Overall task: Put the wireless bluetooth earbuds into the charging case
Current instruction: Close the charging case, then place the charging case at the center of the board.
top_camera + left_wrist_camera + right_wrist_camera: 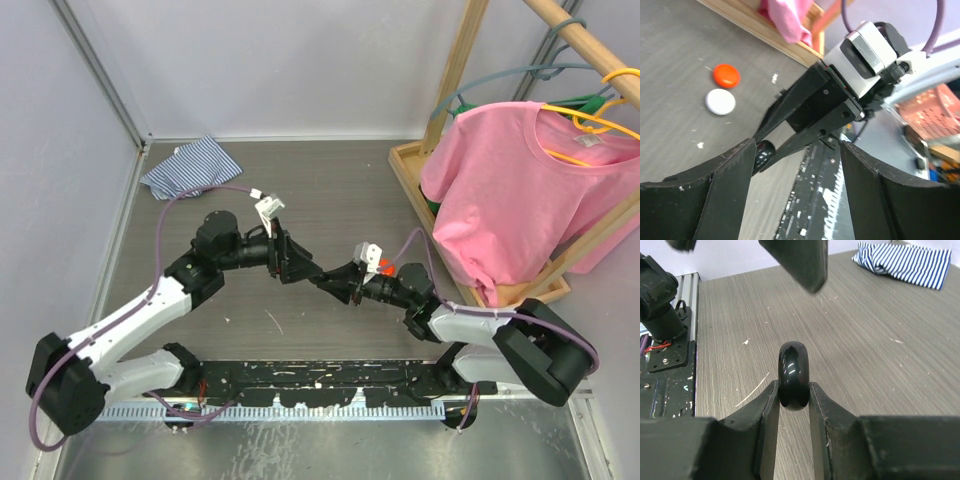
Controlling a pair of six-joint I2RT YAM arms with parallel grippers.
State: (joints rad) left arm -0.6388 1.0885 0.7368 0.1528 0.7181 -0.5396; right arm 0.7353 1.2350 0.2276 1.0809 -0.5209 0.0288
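My right gripper (794, 390) is clamped on the black charging case (793, 375), edge-up above the table (880, 355). It looks hard, glossy and light, so I judge it slippery. The flat faces are the place to pinch, never the rounded rim. My left gripper (796, 150) stands apart, holding nothing. I cannot pick out an earbud with any certainty, and the pale specks may be mere flecks.

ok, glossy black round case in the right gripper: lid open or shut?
Shut: glossy black round case is one smooth puck, no lid raised, clamped by right gripper.
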